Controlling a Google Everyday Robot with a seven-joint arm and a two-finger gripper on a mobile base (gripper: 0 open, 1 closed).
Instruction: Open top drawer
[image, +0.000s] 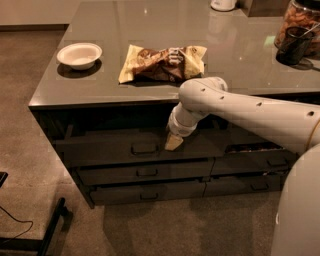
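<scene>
The top drawer (115, 147) is the wide, tall dark grey front just under the counter, with a small dark bar handle (144, 149) at its centre. Its front stands out a little from the cabinet, with a dark gap above it. My gripper (173, 142) hangs from the white arm at the drawer front, just right of the handle, with its tan fingertips against the front.
On the grey counter (165, 60) lie a white bowl (79, 54) at the left and a snack bag (162, 62) near the front edge. Jars (295, 35) stand at the far right. Slimmer drawers (142, 172) sit below. A black stand leg (52, 227) is on the floor at the left.
</scene>
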